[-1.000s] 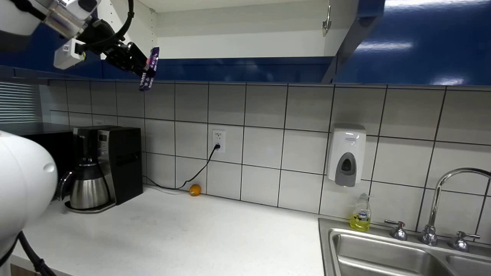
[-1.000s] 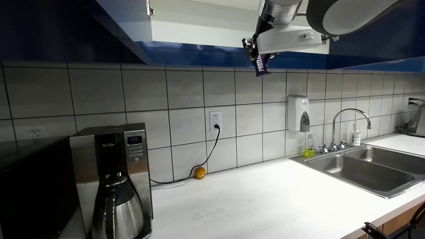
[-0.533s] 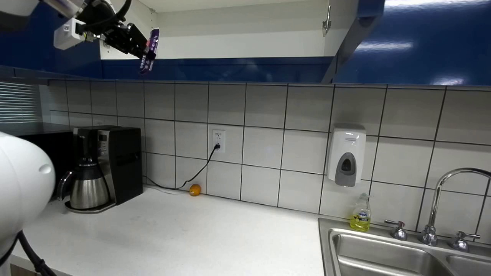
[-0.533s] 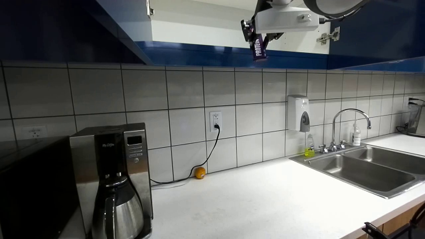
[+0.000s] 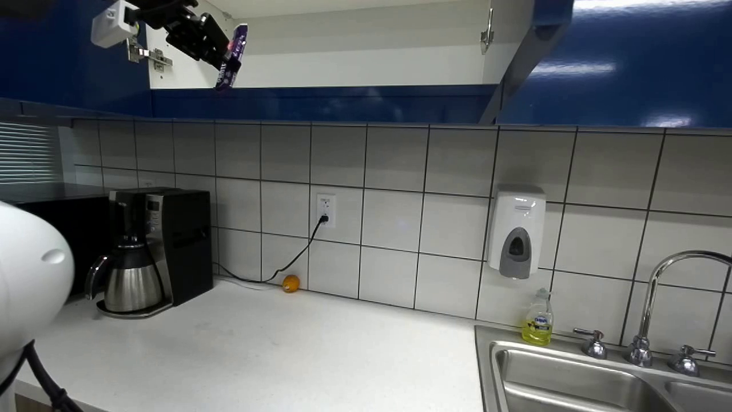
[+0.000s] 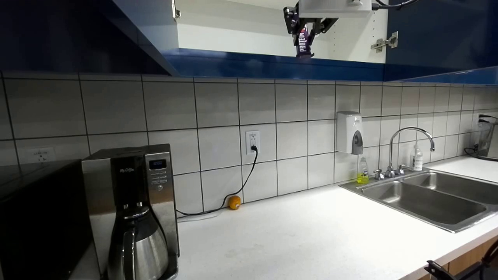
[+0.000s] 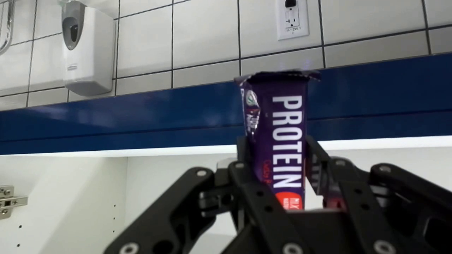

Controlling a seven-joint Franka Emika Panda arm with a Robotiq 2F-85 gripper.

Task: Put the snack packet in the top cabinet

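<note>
The snack packet is a purple bar wrapper with "PROTEIN" on it, seen in both exterior views [image 5: 239, 39] [image 6: 302, 46] and the wrist view [image 7: 279, 106]. My gripper [image 5: 231, 62] is shut on its sides, also in an exterior view [image 6: 303, 39] and the wrist view [image 7: 277, 151]. The packet stands tilted. The top cabinet [image 5: 343, 104] is open, with a blue lower edge and white inside; it also shows in the wrist view [image 7: 106, 123], which is upside down. The packet is before the opening, its lower end overlapping the blue edge. The exact gap is unclear.
Open blue doors flank the opening, one with a hinge [image 5: 150, 56] near my gripper, another at the far side [image 5: 540, 51]. Below are a white counter [image 5: 320, 349], a coffee maker [image 6: 132, 210], an orange [image 6: 234, 202], a soap dispenser [image 5: 517, 232] and a sink [image 6: 420, 202].
My gripper has risen with the packet, from below the blue edge to the level of the opening. In the last half second it also shifts slightly toward the opening. The grip stays shut.
</note>
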